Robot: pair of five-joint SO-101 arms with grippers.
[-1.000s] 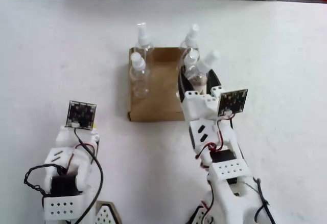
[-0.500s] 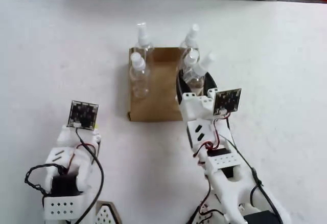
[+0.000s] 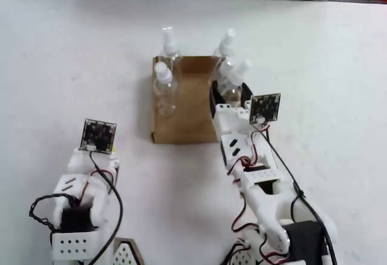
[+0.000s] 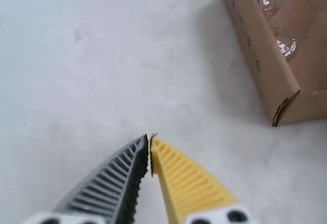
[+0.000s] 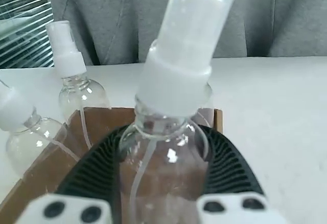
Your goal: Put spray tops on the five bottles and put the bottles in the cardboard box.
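A clear bottle (image 3: 231, 88) is gripped by the right hand (image 3: 230, 95), whose black jaws are closed against both sides of its body, below the shoulder. In the right wrist view, the bottle (image 5: 164, 157) is seen rising from between the jaws of the hand (image 5: 163, 183), with its neck and white spray top (image 5: 186, 50) standing clear above them. The bottle's long axis is held close to vertical, with the spray top (image 3: 242, 67) uppermost and leaning slightly away from the arm and to the right. The bottle is placed at the right wall of the cardboard box (image 3: 184, 129), about midway along that wall; whether its base rests on the box floor cannot be told.

Four other capped bottles are seen upright at the box: one against the left wall (image 3: 165, 91), one at the far left corner (image 3: 170, 48), one at the far right corner (image 3: 225, 47), and one (image 3: 224, 66) just beyond the held bottle.

The left hand (image 4: 149, 144) is held over the white tabletop (image 3: 72, 47), apart from the box's near left corner (image 4: 278, 109), with its grey and yellow fingers closed tip to tip on nothing.
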